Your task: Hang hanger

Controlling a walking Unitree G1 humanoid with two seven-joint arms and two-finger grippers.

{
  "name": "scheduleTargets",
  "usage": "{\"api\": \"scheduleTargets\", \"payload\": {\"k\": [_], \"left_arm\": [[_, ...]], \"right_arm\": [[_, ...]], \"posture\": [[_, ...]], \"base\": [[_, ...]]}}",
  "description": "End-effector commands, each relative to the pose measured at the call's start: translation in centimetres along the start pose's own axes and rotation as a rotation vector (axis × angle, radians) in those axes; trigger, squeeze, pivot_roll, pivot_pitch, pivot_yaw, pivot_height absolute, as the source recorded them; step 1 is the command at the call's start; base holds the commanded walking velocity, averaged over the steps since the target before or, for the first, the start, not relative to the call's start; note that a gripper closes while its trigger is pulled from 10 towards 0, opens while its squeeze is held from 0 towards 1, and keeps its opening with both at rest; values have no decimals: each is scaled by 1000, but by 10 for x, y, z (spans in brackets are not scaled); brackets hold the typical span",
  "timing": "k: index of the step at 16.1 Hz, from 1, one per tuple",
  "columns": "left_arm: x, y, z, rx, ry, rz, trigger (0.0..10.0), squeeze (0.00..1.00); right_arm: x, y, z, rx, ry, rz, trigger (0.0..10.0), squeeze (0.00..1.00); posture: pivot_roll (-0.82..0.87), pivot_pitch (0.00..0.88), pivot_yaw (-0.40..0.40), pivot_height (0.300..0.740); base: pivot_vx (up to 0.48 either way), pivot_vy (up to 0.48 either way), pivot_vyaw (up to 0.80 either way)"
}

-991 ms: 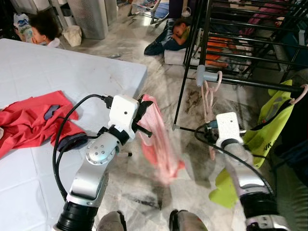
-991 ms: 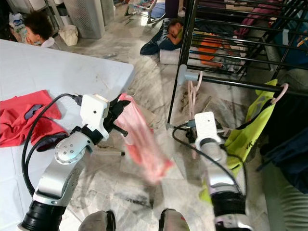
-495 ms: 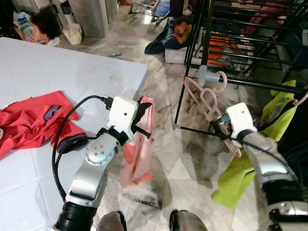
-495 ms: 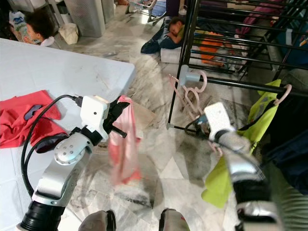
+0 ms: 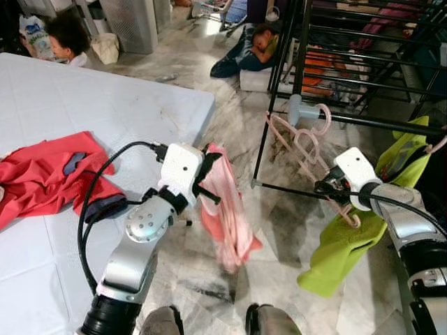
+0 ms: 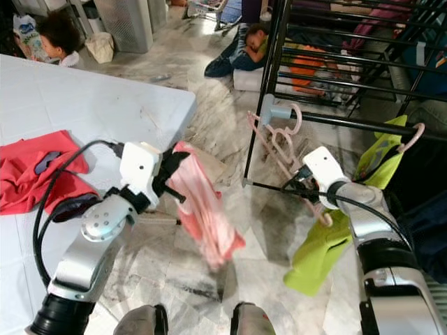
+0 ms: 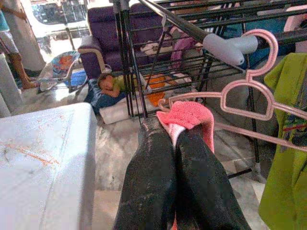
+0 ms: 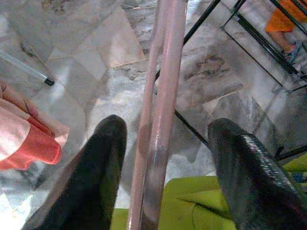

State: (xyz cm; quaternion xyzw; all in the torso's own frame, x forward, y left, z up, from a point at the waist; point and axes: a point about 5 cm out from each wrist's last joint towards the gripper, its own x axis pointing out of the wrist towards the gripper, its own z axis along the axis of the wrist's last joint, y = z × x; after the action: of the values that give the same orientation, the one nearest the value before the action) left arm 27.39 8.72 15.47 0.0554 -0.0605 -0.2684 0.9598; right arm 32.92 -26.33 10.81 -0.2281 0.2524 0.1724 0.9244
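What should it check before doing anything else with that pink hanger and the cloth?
1. Pink hanger hooked on the rack's grey bar end: ok, hook is over it.
2. Right gripper around the hanger's lower bar: ok, bar lies between the open fingers, not pinched.
3. Hanger hanging level: not ok, it tilts toward the right gripper.
4. Left gripper holding the pink cloth: ok, fingers closed on it.
5. Cloth off the floor: ok, it hangs free below the left gripper.
6. Green garment apart from the hanger: cannot tell, they overlap.
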Motion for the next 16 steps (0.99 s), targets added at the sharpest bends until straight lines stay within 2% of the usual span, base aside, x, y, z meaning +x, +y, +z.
{"api": "scheduleTargets", "payload": {"k": [1, 7, 11, 15, 16], "left_arm": [[0, -1, 1, 9, 3, -8, 10000, 0], [-1, -6, -3, 15, 28, -35, 10000, 0], [-2, -8, -5, 26, 43, -61, 10000, 0], [-3, -10, -7, 25, 50, -71, 10000, 0], [-3, -10, -7, 25, 51, -73, 10000, 0]], "right_arm": [[0, -4, 4, 12, -17, 5, 0, 0], [3, -6, 8, 32, -32, 17, 0, 0], [7, -4, 11, 79, -61, 11, 0, 0], [10, 3, 12, 131, -121, -49, 0, 0], [10, 10, 18, 184, -179, -113, 0, 0]], "posture": [[-16, 110, -7, 740], [-16, 113, -10, 740], [-14, 111, -8, 740], [-11, 108, -7, 740], [-12, 103, -7, 740]], "base": [[0, 0, 0], [0, 0, 0], [0, 0, 0], [0, 0, 0], [0, 0, 0]]}}
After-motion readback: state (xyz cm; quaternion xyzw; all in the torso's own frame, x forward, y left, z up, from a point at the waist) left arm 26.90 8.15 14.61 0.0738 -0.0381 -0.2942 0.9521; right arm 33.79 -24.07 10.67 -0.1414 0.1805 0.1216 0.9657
